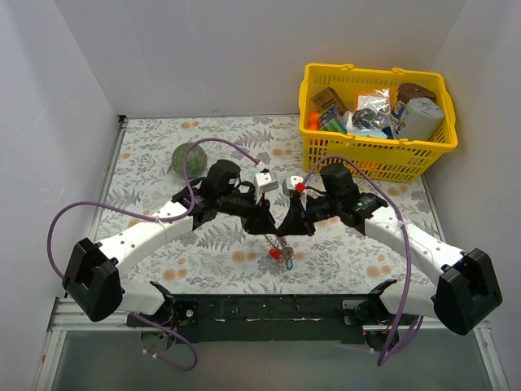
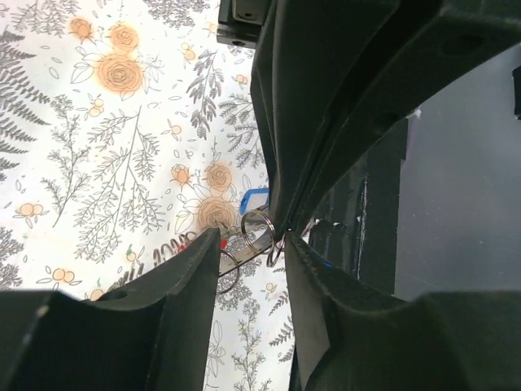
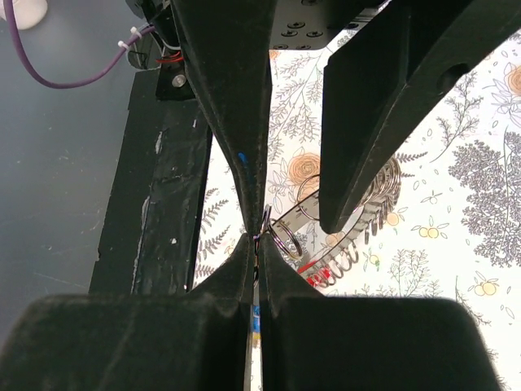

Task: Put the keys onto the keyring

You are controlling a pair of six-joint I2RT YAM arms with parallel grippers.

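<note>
Both grippers meet over the middle of the floral cloth. My right gripper [image 1: 286, 221] [image 3: 259, 238] is shut on a small metal ring with a blue-headed key below, held above the cloth. A small split ring [image 3: 282, 242] hangs at its tips. A flat metal strip and a wire coil [image 3: 370, 216] with a red key head [image 1: 275, 253] dangle below. My left gripper [image 1: 265, 217] [image 2: 251, 240] is open, its fingers either side of the rings [image 2: 256, 224]. The wide grey keyring is hidden.
A green ball [image 1: 189, 157] lies on the cloth at the back left. A yellow basket [image 1: 326, 138] full of groceries stands at the back right. White walls close in on the left, back and right. A black rail [image 1: 269, 308] runs along the near edge.
</note>
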